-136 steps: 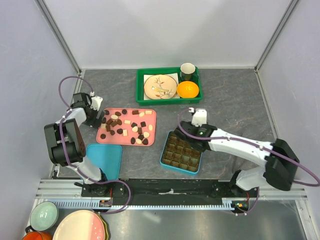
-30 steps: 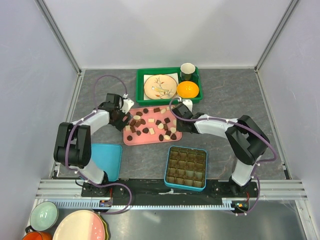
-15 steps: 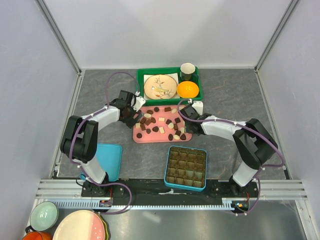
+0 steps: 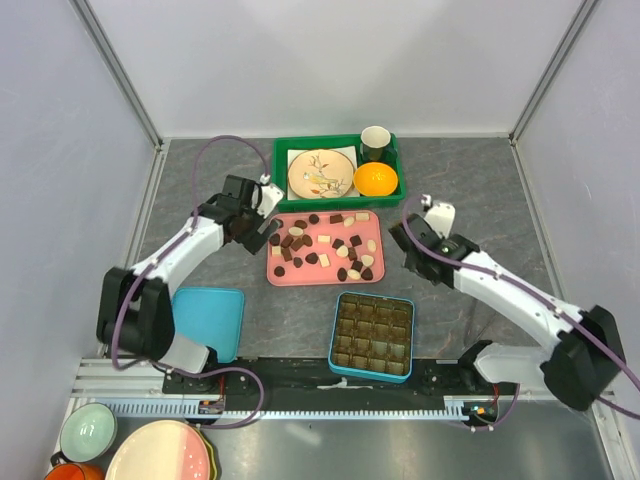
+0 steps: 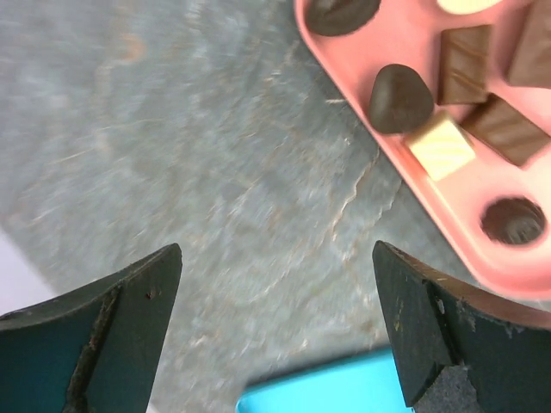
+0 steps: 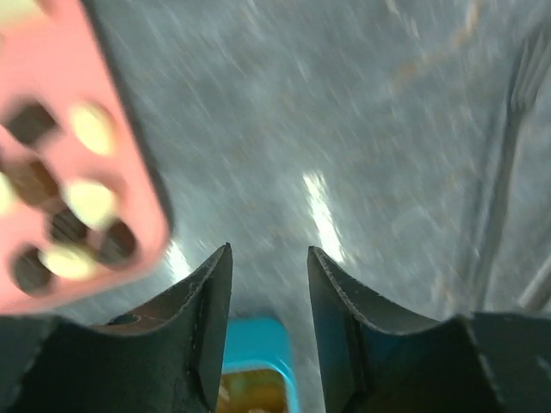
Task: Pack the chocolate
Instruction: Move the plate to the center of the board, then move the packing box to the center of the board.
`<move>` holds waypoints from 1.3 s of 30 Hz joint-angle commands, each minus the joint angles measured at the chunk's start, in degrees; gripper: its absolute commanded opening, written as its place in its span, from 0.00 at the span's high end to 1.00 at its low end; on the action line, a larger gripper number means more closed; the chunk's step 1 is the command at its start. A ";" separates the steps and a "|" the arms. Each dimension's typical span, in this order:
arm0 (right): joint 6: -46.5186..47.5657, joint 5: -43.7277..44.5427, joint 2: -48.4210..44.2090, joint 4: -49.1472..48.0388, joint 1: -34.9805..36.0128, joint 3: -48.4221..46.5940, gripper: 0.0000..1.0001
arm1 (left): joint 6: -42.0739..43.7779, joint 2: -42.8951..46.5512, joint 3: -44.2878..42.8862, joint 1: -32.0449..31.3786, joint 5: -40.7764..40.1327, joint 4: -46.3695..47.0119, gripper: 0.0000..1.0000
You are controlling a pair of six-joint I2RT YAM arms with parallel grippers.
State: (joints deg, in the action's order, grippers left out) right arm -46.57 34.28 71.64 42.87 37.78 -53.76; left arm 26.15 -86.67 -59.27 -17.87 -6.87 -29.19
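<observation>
The chocolate [image 4: 322, 243] lies loose on the pink tray [image 4: 300, 277] in the middle of the table: dark, lighter brown and cream pieces scattered across it, none seen off it. Just near of the tray sits the teal box [image 4: 372, 297], its grid of compartments an even brown; whether any cell holds a piece cannot be told from above. A blue lid [image 4: 208, 322] lies well apart at the near left. The left gripper [image 5: 275, 254] hangs over bare table just off the tray's left edge, jaws spread wide with nothing between them. The right gripper [image 6: 269, 254] is off the tray's right edge, jaws parted by a narrow gap and empty. By the look of it the packing has hardly begun: nearly every piece has yet to be picked up and set in a cell, and the lid probably goes on last
</observation>
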 commanded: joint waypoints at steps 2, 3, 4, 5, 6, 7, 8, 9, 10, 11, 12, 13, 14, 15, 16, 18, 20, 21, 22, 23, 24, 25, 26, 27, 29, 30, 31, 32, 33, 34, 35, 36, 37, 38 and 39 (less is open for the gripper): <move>-5.82 -7.55 -13.87 9.86 1.68 9.45 0.51 | -1.46 9.15 -0.86 -0.15 2.22 -6.40 0.01; -5.73 -8.61 -17.89 10.47 1.86 10.07 0.52 | -1.19 9.76 0.02 -0.15 1.78 -6.58 0.01; -5.64 -10.71 -19.33 11.17 2.03 10.51 0.53 | -1.02 10.20 0.46 -0.15 1.25 -6.76 0.01; -5.03 -11.68 -20.30 12.31 2.21 10.69 0.55 | -0.67 10.99 0.81 -0.15 1.08 -6.84 0.01; -4.76 -12.65 -21.44 13.11 2.47 10.78 0.55 | -0.66 11.17 1.43 -0.15 1.07 -6.93 0.01; -4.50 -14.31 -21.71 13.55 2.91 10.95 0.55 | -0.84 11.35 1.52 -0.15 1.16 -7.37 0.01; -4.06 -15.20 -22.24 13.99 3.09 11.04 0.55 | -1.10 11.53 1.52 -0.06 1.16 -7.46 0.01; -4.06 -15.82 -22.50 13.91 3.52 11.13 0.55 | -1.45 11.61 1.52 -0.15 1.51 -7.63 0.01; -3.88 -17.74 -22.77 13.38 4.14 11.22 0.55 | -1.80 11.62 1.52 -0.15 1.69 -7.72 0.01; -3.71 -18.63 -23.29 12.33 4.32 11.31 0.55 | -1.98 11.62 1.43 -0.06 1.86 -7.99 0.01; -3.71 -19.33 -23.38 11.97 4.58 11.65 0.55 | -2.16 11.44 1.17 -0.15 2.13 -7.99 0.01; -3.71 -19.78 -23.12 11.80 4.93 11.92 0.55 | -2.42 11.44 1.17 -0.15 2.13 -8.25 0.01; -3.62 -20.22 -22.08 11.71 5.11 12.18 0.55 | -2.33 11.35 1.08 -0.15 2.13 -8.34 0.01; -3.10 -20.66 -21.46 11.36 5.20 12.79 0.55 | -2.42 11.53 1.08 -0.15 1.95 -8.34 0.01; -2.92 -21.27 -20.84 10.66 5.37 13.24 0.54 | -2.33 11.53 1.08 -0.15 1.95 -8.43 0.01; -2.65 -22.85 -19.26 8.20 5.81 14.46 0.54 | -2.25 11.61 1.26 -0.15 1.78 -8.43 0.01; -2.30 -22.77 -16.98 6.79 6.08 14.91 0.54 | -2.16 11.70 1.34 -0.15 1.51 -8.43 0.01; -2.04 -22.68 -16.01 6.35 6.16 15.26 0.54 | -2.16 11.79 1.35 -0.15 1.34 -8.34 0.01; -1.78 -22.68 -15.31 5.82 6.17 15.35 0.55 | -1.98 11.79 1.43 -0.15 1.16 -8.43 0.01; -1.60 -22.51 -14.08 4.60 6.17 15.44 0.55 | -1.98 11.70 1.52 -0.15 1.25 -8.34 0.01; -1.51 -22.24 -13.55 4.15 6.17 15.52 0.56 | -1.98 11.79 1.52 -0.06 1.16 -8.34 0.01; -1.34 -21.98 -13.02 3.63 6.17 15.52 0.57 | -1.89 11.62 1.52 -0.06 1.16 -8.34 0.01; -1.33 -21.72 -12.06 2.75 6.17 15.44 0.58 | -1.98 11.70 1.52 -0.06 1.16 -8.34 0.01; -1.33 -21.28 -11.52 2.31 6.17 15.44 0.58 | -1.89 11.70 1.52 -0.06 1.25 -8.25 0.01; -1.25 -21.01 -10.29 0.64 6.17 15.87 0.59 | -1.98 11.88 1.35 -0.06 1.77 -8.43 0.01; -1.25 -21.01 -9.94 -0.06 6.25 16.05 0.60 | -1.98 12.14 1.35 -0.06 1.95 -8.34 0.01; -1.07 -21.19 -9.07 -1.55 6.25 16.31 0.61 | -1.98 12.49 1.17 -0.06 2.21 -8.43 0.01; -1.16 -21.45 -8.54 -2.35 6.25 16.49 0.62 | -2.07 12.49 1.08 -0.06 2.48 -8.43 0.01; -1.16 -21.62 -7.83 -3.14 6.51 16.32 0.64 | -2.16 12.58 0.99 -0.06 2.57 -8.43 0.01; -1.16 -21.97 -6.35 -4.62 6.69 16.14 0.64 | -2.24 12.15 0.91 -0.06 2.65 -8.34 0.01; -1.33 -22.06 -5.46 -5.25 6.78 15.44 0.64 | -2.33 12.06 0.91 -0.06 2.66 -8.34 0.01; -1.51 -22.24 -4.50 -5.95 7.56 14.91 0.64 | -2.33 11.88 0.99 -0.15 2.66 -8.34 0.01; -1.68 -21.81 -2.31 -6.57 8.09 14.21 0.65 | -2.51 11.70 1.25 -0.06 2.66 -8.25 0.01; -1.77 -21.45 -1.16 -6.83 8.53 13.08 0.65 | -2.51 11.44 1.43 0.03 2.66 -8.25 0.01; -2.12 -21.28 -0.19 -7.36 9.41 12.45 0.66 | -2.68 11.35 1.43 -0.06 2.74 -8.25 0.01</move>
State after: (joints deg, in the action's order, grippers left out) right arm -48.03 12.49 67.81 40.27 45.06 -37.91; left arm 25.63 -75.90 -57.74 -17.87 -5.39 -37.65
